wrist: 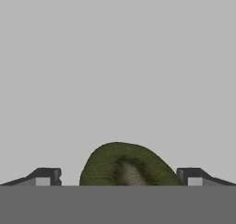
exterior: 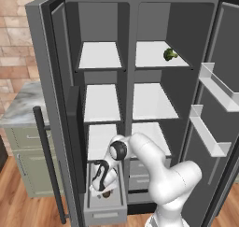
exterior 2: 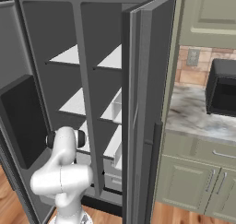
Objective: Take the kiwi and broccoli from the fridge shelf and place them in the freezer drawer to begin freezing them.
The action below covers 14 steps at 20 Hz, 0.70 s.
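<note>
reaching down into the freezer drawer [exterior: 106, 211], the pincer [exterior: 103, 189] hangs inside the pulled-out grey box at the lower left of the fridge [exterior: 46, 58]. in the hand view the pincer [wrist: 118, 178] stands released: its two dark fingertips [wrist: 45, 176] sit wide apart, with a clear gap only between the left tip and the kiwi [wrist: 127, 165]. the kiwi lies between the tips on the plain grey floor of the freezer drawer [wrist: 118, 71]. it is a dull olive oval with a paler patch on its near side. in the left base view the kiwi [exterior: 107, 194] shows as a small dark spot just below the pincer, inside the drawer walls.

the broccoli [exterior: 170, 54] rests on the fridge shelf [exterior: 154, 55], the top right shelf of the fridge, well above the freezer drawer and well apart from the pincer. it sits near the right rear of that shelf, bright green with a paler stem.

the white arm [exterior: 163, 174] rises from the lower right of the left base view and bends leftward to the drawer. the right fridge door [exterior: 224, 104] stands open and carries two white door bins [exterior: 214, 88]. a marble bench [exterior: 21, 104] stands to the left of the fridge, over pale green cabinets [exterior: 28, 165]. in the right base view the arm [exterior 2: 62, 172] stands before the open fridge [exterior 2: 83, 80], and a marble bench [exterior 2: 198, 117] lies to the right of the fridge door.
</note>
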### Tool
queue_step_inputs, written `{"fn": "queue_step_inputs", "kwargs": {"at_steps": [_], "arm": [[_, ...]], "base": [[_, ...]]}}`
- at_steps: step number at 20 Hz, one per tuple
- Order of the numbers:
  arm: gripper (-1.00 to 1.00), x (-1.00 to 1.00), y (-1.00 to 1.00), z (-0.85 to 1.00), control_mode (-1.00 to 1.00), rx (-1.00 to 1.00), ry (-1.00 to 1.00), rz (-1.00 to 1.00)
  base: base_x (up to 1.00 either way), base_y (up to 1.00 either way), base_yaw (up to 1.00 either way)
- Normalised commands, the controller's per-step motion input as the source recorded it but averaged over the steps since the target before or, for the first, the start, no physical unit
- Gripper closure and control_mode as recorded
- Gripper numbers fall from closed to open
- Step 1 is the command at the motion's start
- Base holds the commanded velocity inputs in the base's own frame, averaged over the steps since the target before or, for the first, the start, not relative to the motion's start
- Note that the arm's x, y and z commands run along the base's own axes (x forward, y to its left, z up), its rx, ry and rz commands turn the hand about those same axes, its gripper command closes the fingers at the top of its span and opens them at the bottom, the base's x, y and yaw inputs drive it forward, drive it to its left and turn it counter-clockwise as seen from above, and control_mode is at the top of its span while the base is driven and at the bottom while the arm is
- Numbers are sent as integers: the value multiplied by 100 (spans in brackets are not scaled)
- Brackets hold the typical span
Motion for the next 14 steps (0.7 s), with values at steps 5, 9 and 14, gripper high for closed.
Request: {"fn": "queue_step_inputs", "kwargs": {"at_steps": [5,9,14], "arm": [[-100,-50,-3,33,-100,2,-9,0],[-100,-40,-2,72,-100,0,-9,-1],[-100,-57,-8,23,-100,1,-10,-1]], "base": [[0,0,0],[0,0,0],[0,0,0]]}}
